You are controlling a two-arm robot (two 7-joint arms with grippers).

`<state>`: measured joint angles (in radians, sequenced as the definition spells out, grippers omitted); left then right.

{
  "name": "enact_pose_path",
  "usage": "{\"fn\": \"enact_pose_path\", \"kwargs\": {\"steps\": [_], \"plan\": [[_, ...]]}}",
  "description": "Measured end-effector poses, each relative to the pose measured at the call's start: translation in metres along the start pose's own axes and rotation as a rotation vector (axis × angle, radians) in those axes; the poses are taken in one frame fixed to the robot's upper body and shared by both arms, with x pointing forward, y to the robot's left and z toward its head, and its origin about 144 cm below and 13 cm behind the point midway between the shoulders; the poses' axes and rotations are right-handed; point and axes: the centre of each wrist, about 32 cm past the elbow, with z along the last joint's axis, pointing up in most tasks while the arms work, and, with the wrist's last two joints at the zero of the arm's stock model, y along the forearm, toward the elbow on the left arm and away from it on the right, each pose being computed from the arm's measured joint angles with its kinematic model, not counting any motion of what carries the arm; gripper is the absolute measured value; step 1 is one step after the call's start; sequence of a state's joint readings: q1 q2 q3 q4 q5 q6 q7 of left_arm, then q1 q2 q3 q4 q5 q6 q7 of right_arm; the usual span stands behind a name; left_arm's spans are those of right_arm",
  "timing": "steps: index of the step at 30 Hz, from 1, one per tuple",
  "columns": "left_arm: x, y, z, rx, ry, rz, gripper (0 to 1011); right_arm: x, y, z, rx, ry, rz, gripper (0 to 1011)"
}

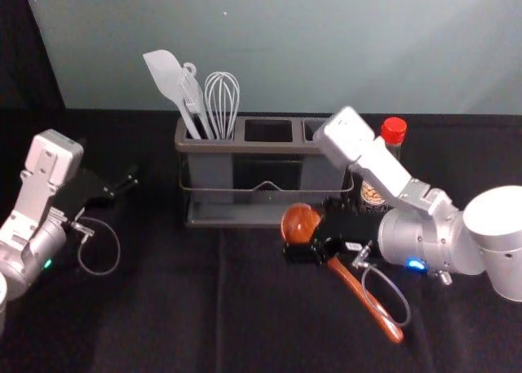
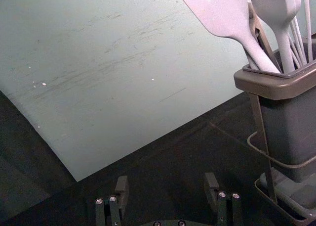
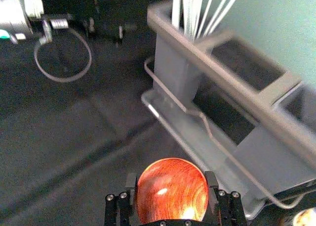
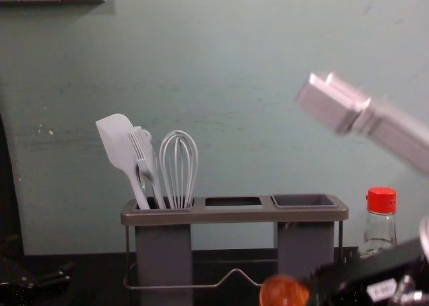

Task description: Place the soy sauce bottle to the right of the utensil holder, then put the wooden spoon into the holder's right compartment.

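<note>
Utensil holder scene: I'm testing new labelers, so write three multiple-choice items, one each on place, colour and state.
1. Where is the soy sauce bottle?
A) Left of the utensil holder
B) Right of the holder
C) Inside the holder

2. What colour is the bottle's cap?
A) Red
B) Green
C) White

3. What state is the wooden spoon in?
A) Standing in the holder
B) Held by the left gripper
C) Held by the right gripper

1 B: the chest view shows it beyond the holder's right end.
2 A: the cap is plainly red.
3 C: its bowl is between that gripper's jaws.
</note>
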<state>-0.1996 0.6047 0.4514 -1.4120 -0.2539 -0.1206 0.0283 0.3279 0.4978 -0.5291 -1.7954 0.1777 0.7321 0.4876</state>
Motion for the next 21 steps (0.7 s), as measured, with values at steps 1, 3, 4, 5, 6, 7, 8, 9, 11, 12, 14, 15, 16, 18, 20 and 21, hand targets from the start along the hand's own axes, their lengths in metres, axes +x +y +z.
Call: {"fn": "enact_pose_path", "kwargs": {"steps": [1,3,4,5,6,7,8,9,11,12,14,15,16,18,20,21], "plan": [[0.0,0.0,0.0,0.0,0.0,0.0,1005,-0.001,-0.003,0.001,0.012,-0.003,-0.005,841],[0.0,0.0,0.0,0.0,0.0,0.0,1005,-0.003,-0.01,0.005,0.047,-0.013,-0.014,841],[0.0,0.0,0.0,0.0,0.0,0.0,1005,-0.004,-0.012,0.006,0.059,-0.015,-0.018,842],[0.0,0.0,0.0,0.0,0.0,0.0,1005,-0.004,-0.014,0.007,0.073,-0.018,-0.022,841],[0.0,0.0,0.0,0.0,0.0,0.0,1005,-0.005,-0.019,0.008,0.1,-0.024,-0.032,841],[0.0,0.0,0.0,0.0,0.0,0.0,1005,-0.006,-0.021,0.008,0.113,-0.027,-0.036,841],[0.0,0.0,0.0,0.0,0.0,0.0,1005,-0.007,-0.023,0.008,0.128,-0.029,-0.042,841],[0.0,0.0,0.0,0.0,0.0,0.0,1005,-0.007,-0.024,0.008,0.139,-0.031,-0.045,842],[0.0,0.0,0.0,0.0,0.0,0.0,1005,-0.008,-0.03,0.008,0.18,-0.035,-0.059,841],[0.0,0.0,0.0,0.0,0.0,0.0,1005,-0.009,-0.033,0.008,0.209,-0.04,-0.067,841],[0.0,0.0,0.0,0.0,0.0,0.0,1005,-0.009,-0.036,0.008,0.23,-0.043,-0.073,842],[0.0,0.0,0.0,0.0,0.0,0.0,1005,-0.01,-0.037,0.008,0.238,-0.044,-0.075,841],[0.0,0.0,0.0,0.0,0.0,0.0,1005,-0.01,-0.038,0.008,0.245,-0.045,-0.079,841],[0.0,0.0,0.0,0.0,0.0,0.0,1005,-0.01,-0.042,0.008,0.27,-0.046,-0.085,841],[0.0,0.0,0.0,0.0,0.0,0.0,1005,-0.01,-0.045,0.007,0.294,-0.046,-0.092,842],[0.0,0.0,0.0,0.0,0.0,0.0,1005,-0.01,-0.046,0.007,0.301,-0.046,-0.094,841]]}}
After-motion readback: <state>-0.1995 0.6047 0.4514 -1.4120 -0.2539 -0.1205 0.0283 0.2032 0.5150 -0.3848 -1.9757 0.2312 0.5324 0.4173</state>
